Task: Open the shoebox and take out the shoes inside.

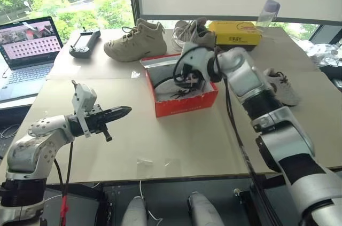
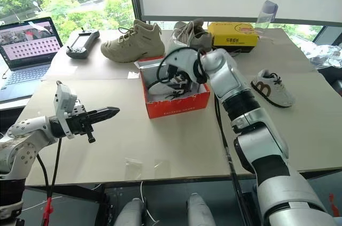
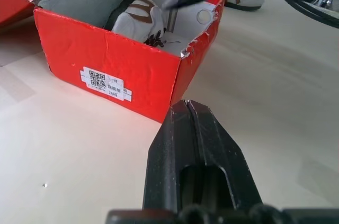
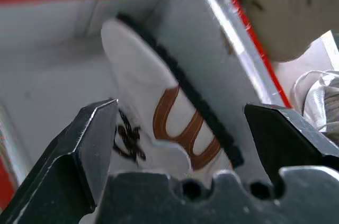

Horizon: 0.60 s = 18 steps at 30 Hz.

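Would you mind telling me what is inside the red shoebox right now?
Inside the shoebox lies one small white sneaker with a brown side mark, the open right end effector poised over it. The box floor beneath the shoe is covered.

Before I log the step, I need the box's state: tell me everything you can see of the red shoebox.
The red shoebox is cardboard, pale grey inside, with a white barcode label on one side and a torn top corner. It stands open on the tan table, near the middle. One small white sneaker with a brown side mark lies inside. The right gripper, open, reaches into it.
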### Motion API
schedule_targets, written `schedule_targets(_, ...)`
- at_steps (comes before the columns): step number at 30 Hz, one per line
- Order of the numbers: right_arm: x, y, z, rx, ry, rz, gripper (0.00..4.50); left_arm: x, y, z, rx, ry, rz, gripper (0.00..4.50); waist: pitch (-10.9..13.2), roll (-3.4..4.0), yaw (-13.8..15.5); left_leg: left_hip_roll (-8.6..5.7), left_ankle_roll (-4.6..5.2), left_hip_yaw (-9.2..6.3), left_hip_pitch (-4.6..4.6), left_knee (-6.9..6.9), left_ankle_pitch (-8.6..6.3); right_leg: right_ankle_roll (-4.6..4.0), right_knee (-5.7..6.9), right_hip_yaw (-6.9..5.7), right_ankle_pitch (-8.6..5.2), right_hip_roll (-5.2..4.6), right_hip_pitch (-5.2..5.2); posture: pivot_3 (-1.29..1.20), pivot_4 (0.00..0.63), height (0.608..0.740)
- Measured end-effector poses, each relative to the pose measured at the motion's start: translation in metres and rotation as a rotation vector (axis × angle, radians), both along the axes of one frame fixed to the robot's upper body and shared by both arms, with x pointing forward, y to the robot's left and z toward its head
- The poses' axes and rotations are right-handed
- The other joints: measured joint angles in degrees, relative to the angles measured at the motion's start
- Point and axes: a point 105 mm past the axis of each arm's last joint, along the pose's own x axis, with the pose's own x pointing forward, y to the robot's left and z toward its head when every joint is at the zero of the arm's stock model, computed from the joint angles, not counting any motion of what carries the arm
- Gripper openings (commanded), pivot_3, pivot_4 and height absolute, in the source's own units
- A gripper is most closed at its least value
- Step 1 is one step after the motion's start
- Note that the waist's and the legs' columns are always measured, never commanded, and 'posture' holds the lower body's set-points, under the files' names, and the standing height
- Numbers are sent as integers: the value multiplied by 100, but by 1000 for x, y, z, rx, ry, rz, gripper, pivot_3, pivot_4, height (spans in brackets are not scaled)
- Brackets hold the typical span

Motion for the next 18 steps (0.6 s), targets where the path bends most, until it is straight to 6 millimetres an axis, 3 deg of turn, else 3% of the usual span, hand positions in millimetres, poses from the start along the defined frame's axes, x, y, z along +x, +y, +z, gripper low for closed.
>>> schedule_targets(8,19,26,-15,-243,-198,30,4481,-1,-1,-1,1,2,-1,0,0,0,-132,1,0,-8,1,-15,0,-3,3,-1,1,3,-4,0,150,712)
schedule_targets(12,19,34,-34,-270,-197,24,4481,-3,-1,-3,5,5,-1,0,0,-1,-148,1,0,-9,0,-15,0,-3,3,-1,1,2,-4,0,150,712)
schedule_targets(17,19,34,-38,-238,-176,7,4481,-5,2,-4,5,9,13,0,0,-1,-154,1,0,-14,6,-7,0,-3,6,-6,1,3,7,0,150,712)
schedule_targets(18,20,33,-39,-232,-175,1,3964,-5,3,-3,5,5,16,0,0,-1,-156,1,0,-14,8,-6,0,-3,7,-5,1,2,9,0,150,712)
